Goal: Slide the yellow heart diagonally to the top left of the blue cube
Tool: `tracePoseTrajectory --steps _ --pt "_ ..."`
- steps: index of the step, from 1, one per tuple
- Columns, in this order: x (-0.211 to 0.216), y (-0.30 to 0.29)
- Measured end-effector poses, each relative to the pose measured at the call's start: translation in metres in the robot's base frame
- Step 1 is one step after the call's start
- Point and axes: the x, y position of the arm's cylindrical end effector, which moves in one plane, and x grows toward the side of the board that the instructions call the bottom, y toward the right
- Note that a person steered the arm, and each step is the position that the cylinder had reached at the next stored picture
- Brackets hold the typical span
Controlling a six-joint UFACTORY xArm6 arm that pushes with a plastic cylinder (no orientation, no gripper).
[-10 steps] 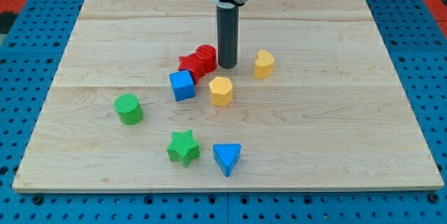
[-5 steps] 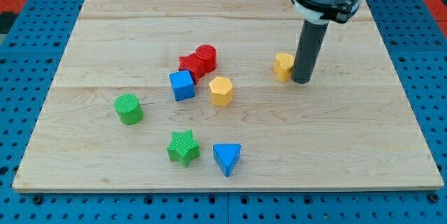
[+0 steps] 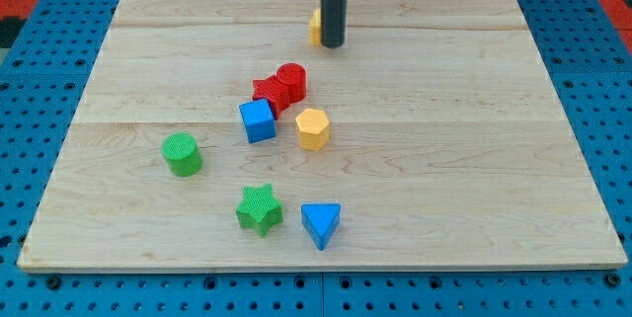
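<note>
You moved my tip (image 3: 333,44) from the desk's (image 3: 494,179) right to the view's top, carrying the yellow heart (image 3: 315,27) along. It lay mostly hidden behind the rod, above and right of the blue cube (image 3: 258,120). No gripper exists; leftward travel remained.

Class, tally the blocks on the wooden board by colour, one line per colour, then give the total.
Red: 2, a red star and a red cylinder
Blue: 2, a blue cube and a blue triangle
Yellow: 2, a yellow hexagon and a yellow block half hidden by my tip
Green: 2, a green cylinder and a green star
Total: 8
</note>
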Motion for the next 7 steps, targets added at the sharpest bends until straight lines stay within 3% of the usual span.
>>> tracePoseTrajectory --steps 2,3,4,7 --pt "-0.055 -0.014" --pt "-0.074 0.035" --pt "-0.096 0.011" --pt "-0.077 -0.084"
